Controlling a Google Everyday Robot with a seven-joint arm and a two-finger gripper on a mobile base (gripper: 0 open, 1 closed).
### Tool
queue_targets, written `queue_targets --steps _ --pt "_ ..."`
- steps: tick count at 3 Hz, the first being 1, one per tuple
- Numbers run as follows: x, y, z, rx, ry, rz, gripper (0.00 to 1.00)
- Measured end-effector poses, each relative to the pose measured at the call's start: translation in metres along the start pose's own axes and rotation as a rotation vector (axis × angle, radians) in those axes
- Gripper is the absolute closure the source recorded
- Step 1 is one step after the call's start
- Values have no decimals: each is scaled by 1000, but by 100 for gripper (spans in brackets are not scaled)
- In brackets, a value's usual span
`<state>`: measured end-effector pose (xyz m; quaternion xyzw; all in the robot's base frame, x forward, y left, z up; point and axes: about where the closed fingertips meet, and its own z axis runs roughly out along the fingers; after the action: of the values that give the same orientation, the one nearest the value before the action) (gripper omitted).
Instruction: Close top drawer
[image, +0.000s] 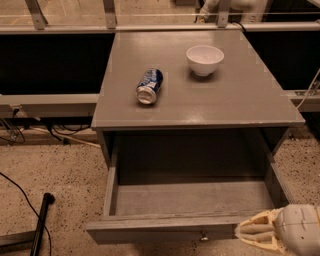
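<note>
One top drawer, one can, one bowl, one gripper lower right.

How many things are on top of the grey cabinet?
2: a blue can on its side, left; a white bowl, back right. The gripper is by the top drawer's front right corner.

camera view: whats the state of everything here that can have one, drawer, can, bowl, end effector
top drawer: open, pulled far out
can: lying on its side on the cabinet top
bowl: upright on the cabinet top, apart from the can
end effector: low at the right end of the drawer front, contact unclear
</note>
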<state>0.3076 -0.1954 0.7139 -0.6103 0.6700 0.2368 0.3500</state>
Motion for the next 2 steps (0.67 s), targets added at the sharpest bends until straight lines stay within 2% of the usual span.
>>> queue_targets --steps 1,2 --pt "11 12 11 10 -9 2 100" --pt "21 19 19 41 19 -36 100"
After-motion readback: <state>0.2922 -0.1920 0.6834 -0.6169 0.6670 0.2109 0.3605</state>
